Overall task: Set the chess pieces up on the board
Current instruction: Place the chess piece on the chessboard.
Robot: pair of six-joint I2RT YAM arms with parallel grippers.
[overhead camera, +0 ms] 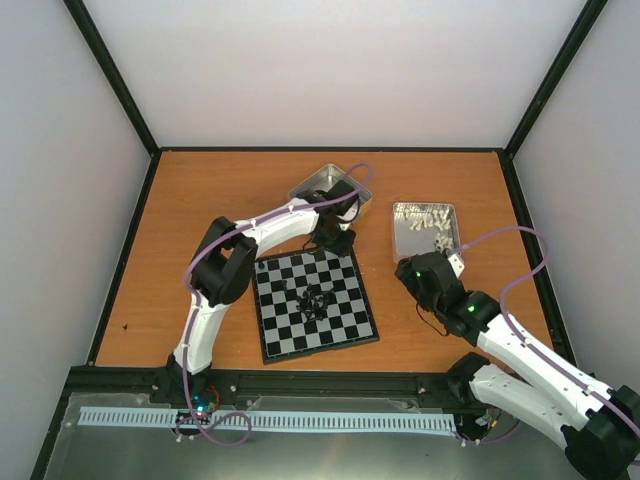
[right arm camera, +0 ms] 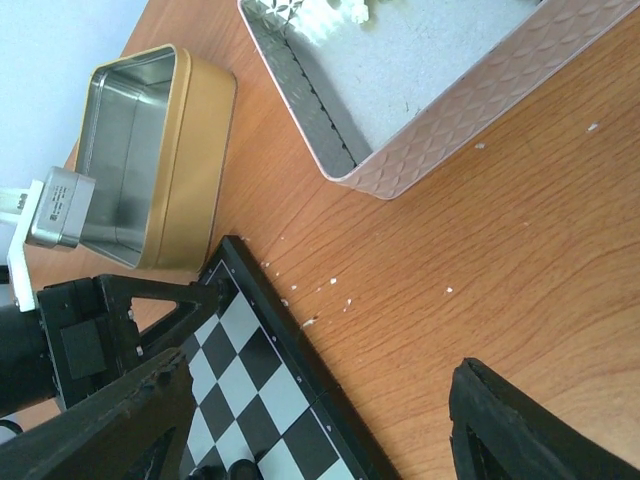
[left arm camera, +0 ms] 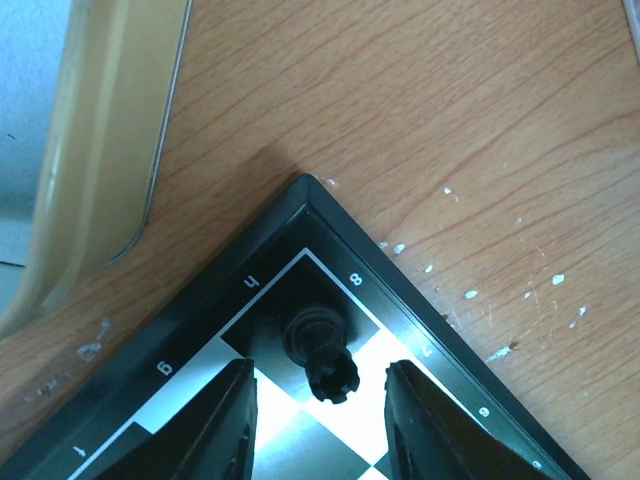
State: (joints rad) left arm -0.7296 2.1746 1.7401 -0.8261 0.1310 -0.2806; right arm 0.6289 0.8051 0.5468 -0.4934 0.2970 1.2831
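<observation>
Left gripper (left arm camera: 320, 370) stood slightly parted on either side of one small black chess piece (left arm camera: 322, 345) on a corner square of the black-and-grey checked board (overhead camera: 345, 300), not touching it. Right gripper (right arm camera: 325, 400) hung partly open, empty, over the orange wooden counter (overhead camera: 200, 210) between pale walls (overhead camera: 330, 70). More black pieces (overhead camera: 312, 300) clumped mid-board, too small to count. Two metal tins sat beyond: a gold-sided tin (right arm camera: 150, 150), empty, and a patterned silver tin (right arm camera: 440, 110), cut off, holding pale pieces (right arm camera: 335, 15).

Chess pieces (overhead camera: 312, 300) black, board (overhead camera: 342, 322) checked black and light grey.
</observation>
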